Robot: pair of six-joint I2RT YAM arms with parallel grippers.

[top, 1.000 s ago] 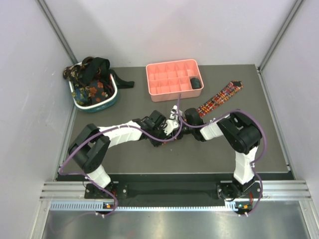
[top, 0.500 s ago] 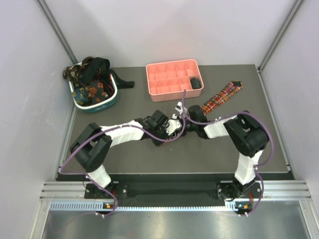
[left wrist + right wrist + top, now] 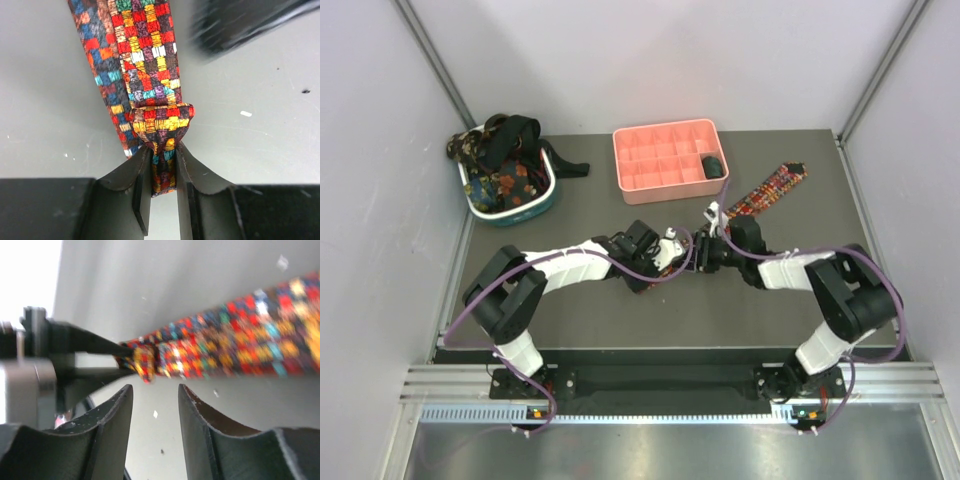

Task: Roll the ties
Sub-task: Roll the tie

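Left tool [image 3: 163,165] is clenched on the near end of the plaid tie [image 3: 145,60], which is folded over once just beyond the tips. The rest of the tie lies flat on the bench [image 3: 620,320], running far-right toward the bench's far right corner. Right tool [image 3: 155,400] is released, jaws apart with nothing between them, just beside the fold. Other ties [image 3: 505,150] are heaped in the basket [image 3: 520,213], far left. Step in hand, as judged: starting the roll. To do it well, hold the clamp square across the width and turn the wrist so each wrap lands on the last. The right tool should guide the strip so it feeds straight. Room: the tools nearly touch, so a knock between them is the main risk. The pink tray [image 3: 665,157] sits close on the far side; bare bench lies on the near side.
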